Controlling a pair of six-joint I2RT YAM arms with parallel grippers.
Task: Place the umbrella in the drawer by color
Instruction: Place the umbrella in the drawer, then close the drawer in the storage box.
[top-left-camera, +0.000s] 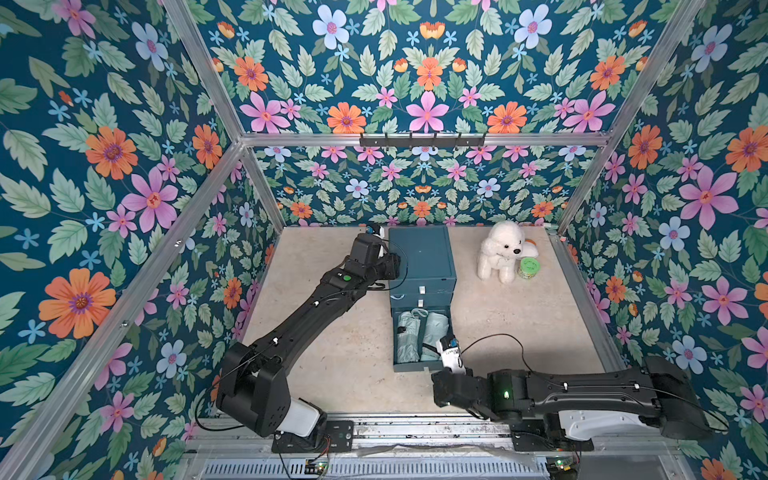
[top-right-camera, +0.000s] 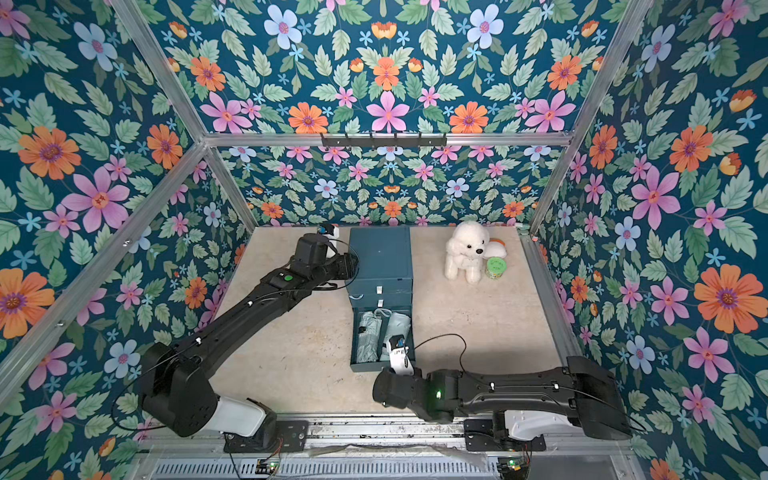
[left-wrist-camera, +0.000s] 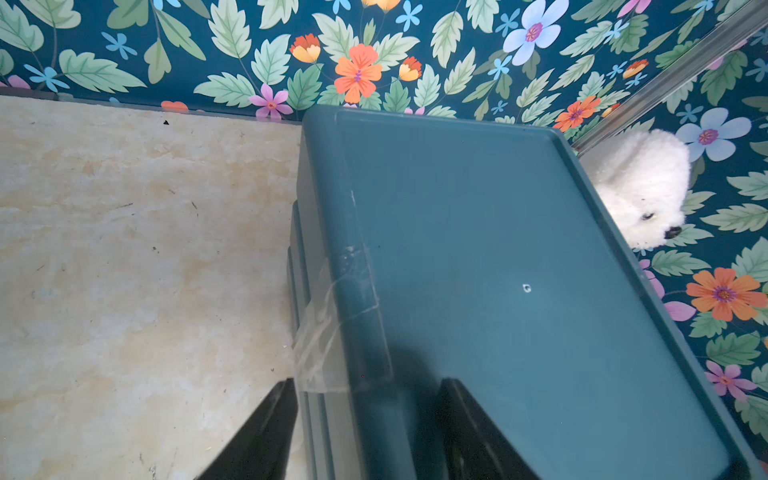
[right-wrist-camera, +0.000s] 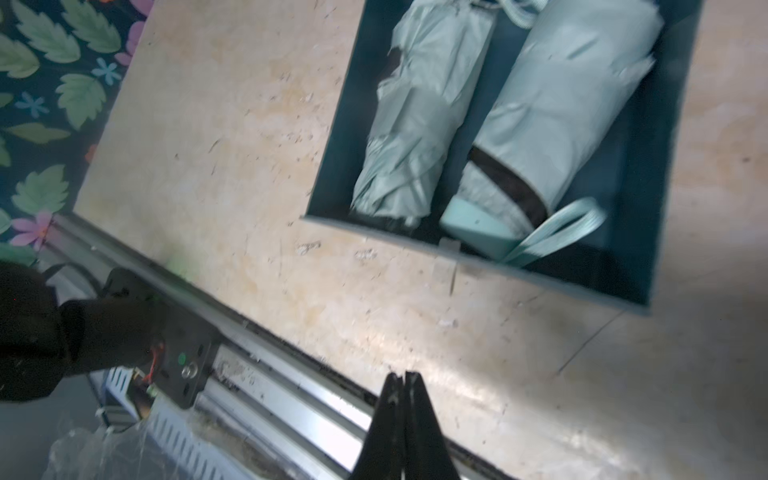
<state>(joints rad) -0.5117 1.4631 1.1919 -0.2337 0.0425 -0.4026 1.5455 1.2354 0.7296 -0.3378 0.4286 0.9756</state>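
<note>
The teal drawer cabinet (top-left-camera: 419, 253) (left-wrist-camera: 519, 249) stands mid-table with its bottom drawer (top-left-camera: 417, 365) (right-wrist-camera: 478, 259) pulled out. Two folded pale green umbrellas lie side by side in the drawer: one (top-left-camera: 407, 336) (right-wrist-camera: 419, 112) and a second (top-left-camera: 434, 332) (right-wrist-camera: 569, 99) with a dark band and a strap loop (right-wrist-camera: 557, 232). My left gripper (top-left-camera: 388, 266) (left-wrist-camera: 368, 380) is open, astride the cabinet's top left edge, one finger beside its left side and one over the lid. My right gripper (right-wrist-camera: 403, 376) is shut and empty, over the table just in front of the drawer.
A white plush dog (top-left-camera: 503, 251) and a green tin (top-left-camera: 528, 268) stand to the right of the cabinet near the back wall. The two upper drawers (top-left-camera: 421, 289) are closed. A metal rail (right-wrist-camera: 291, 399) runs along the table's front edge.
</note>
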